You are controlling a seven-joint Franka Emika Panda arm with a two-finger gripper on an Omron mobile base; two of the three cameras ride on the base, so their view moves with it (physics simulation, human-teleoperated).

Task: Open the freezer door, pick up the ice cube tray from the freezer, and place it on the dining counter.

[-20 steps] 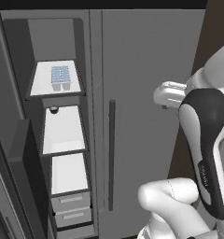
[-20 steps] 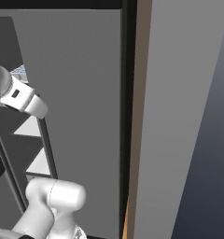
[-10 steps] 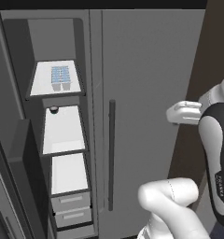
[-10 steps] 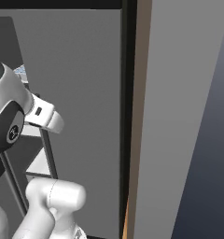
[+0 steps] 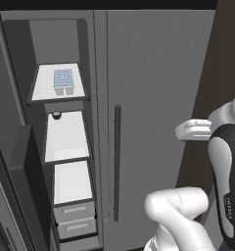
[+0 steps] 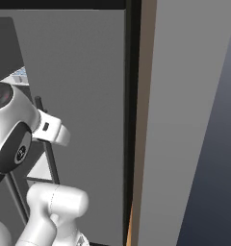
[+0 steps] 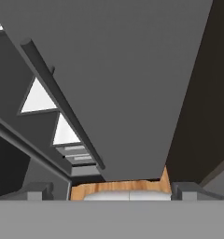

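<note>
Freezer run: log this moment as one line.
freezer door: open | ice cube tray: on top shelf of freezer, untouched | jaws: open, empty | dining counter: not reached

The open freezer and the plain fridge door beside it are seen from behind-left in the left base view, at middle distance. The same door is viewed from behind-right — closer, at a steep angle. It is looked at by the hand camera from very near, with its handle crossing diagonally — shared by all three views.
</note>
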